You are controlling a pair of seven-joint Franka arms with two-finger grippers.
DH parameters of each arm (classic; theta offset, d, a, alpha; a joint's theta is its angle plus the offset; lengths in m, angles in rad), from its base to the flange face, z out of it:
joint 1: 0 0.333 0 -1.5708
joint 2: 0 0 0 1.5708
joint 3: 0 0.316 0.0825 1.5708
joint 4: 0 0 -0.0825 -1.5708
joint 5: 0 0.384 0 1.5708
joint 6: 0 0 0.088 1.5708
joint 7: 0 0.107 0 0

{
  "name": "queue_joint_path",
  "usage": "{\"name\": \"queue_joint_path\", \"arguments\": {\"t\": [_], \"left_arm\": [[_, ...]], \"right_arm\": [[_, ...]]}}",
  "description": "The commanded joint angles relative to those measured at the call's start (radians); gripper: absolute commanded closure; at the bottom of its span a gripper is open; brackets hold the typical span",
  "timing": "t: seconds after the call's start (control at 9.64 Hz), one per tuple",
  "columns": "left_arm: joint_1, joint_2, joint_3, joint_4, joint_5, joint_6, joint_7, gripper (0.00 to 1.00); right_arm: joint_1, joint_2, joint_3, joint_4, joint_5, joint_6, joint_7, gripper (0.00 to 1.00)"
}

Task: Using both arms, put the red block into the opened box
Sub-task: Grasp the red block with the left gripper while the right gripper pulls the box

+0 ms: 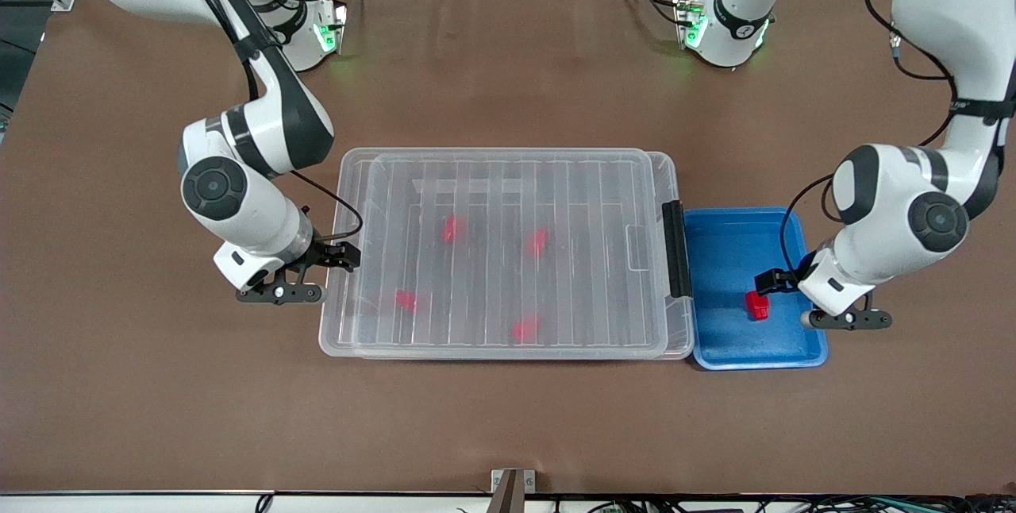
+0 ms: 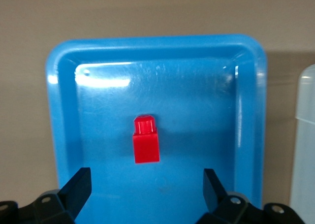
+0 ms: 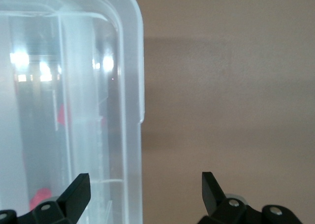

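Note:
The red block (image 1: pixel 757 304) (image 2: pixel 146 139) lies in a blue tray (image 1: pixel 718 243) (image 2: pixel 248 111). My left gripper (image 1: pixel 774 281) (image 2: pixel 146 174) hangs well above that tray and the block, open and holding nothing. The box (image 1: pixel 349 179) (image 3: pixel 129 86) is a large clear bin in the middle of the table. Its ribbed lid (image 1: pixel 587 179) lies on top. A black latch bar (image 1: pixel 676 249) sits at the end next to the tray. My right gripper (image 1: pixel 343 255) (image 3: pixel 145 177) is open and empty at the box's end toward the right arm, straddling its rim.
Several small red pieces (image 1: pixel 452 229) show through the lid inside the box. The blue tray touches the box's latch end. Brown table surface (image 1: pixel 508 418) stretches toward the front camera, and both arm bases stand along the table's farthest edge.

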Motion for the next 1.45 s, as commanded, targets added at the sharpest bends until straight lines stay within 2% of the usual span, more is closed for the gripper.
{"name": "queue_joint_path", "arguments": {"t": [0.0, 0.31, 0.73, 0.83, 1.04, 1.14, 1.35], "left_arm": [[0.009, 0.074, -0.003, -0.007, 0.011, 0.050, -0.012, 0.05], [0.012, 0.136, -0.002, 0.000, 0.014, 0.122, -0.011, 0.25], [0.008, 0.188, 0.001, 0.010, 0.014, 0.166, -0.011, 0.41], [0.008, 0.191, 0.003, 0.010, 0.014, 0.166, -0.009, 0.52], [0.008, 0.190, 0.003, 0.010, 0.014, 0.166, -0.006, 0.88], [0.001, 0.188, 0.006, 0.016, 0.017, 0.163, -0.005, 1.00], [0.003, 0.151, 0.006, 0.029, 0.087, 0.147, -0.007, 1.00]], "right_arm": [[-0.006, 0.002, 0.008, -0.004, -0.057, 0.011, 0.025, 0.00], [-0.006, 0.020, 0.008, -0.005, -0.141, 0.009, 0.025, 0.00], [-0.018, 0.022, 0.008, -0.015, -0.151, 0.003, 0.008, 0.00], [-0.025, 0.020, 0.008, -0.015, -0.151, 0.000, -0.016, 0.00], [-0.049, 0.011, 0.008, -0.015, -0.151, -0.021, -0.071, 0.00], [-0.060, 0.009, 0.006, -0.013, -0.151, -0.028, -0.099, 0.00], [-0.083, -0.003, 0.006, -0.013, -0.149, -0.046, -0.150, 0.00]]}}
